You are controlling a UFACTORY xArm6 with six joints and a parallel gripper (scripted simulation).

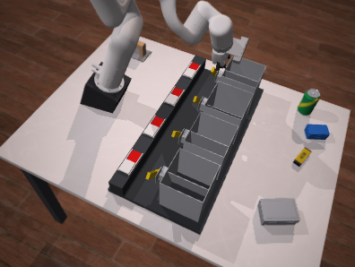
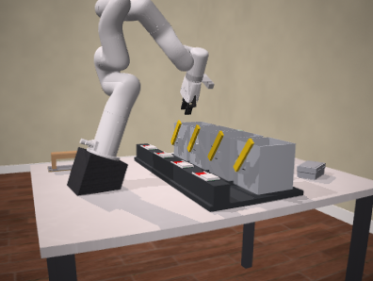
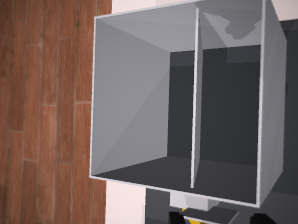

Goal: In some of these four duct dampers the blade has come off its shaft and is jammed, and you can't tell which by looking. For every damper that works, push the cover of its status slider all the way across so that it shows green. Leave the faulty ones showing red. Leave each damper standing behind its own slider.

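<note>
Four grey duct dampers stand in a row on a dark base (image 1: 134, 190); the farthest one (image 1: 244, 72) (image 3: 130, 100) fills the wrist view, with its thin blade (image 3: 195, 100) upright inside. Each damper has a yellow lever; the farthest lever (image 1: 213, 70) (image 2: 176, 132) is just below my gripper (image 1: 218, 66) (image 2: 188, 109) (image 3: 217, 219). The gripper hangs over the front of that damper, fingers partly apart, holding nothing. Four status sliders run along the front rail, and all show red, among them the far one (image 1: 194, 65) (image 2: 150, 147) and the near one (image 1: 134, 155) (image 2: 203, 175).
A green can (image 1: 308, 101), a blue box (image 1: 317, 131) and a yellow-black item (image 1: 302, 155) lie at the right of the table. A grey case (image 1: 278, 211) (image 2: 311, 169) is at the front right. A wooden handle block (image 1: 142, 49) sits behind the arm's black base (image 1: 106, 91).
</note>
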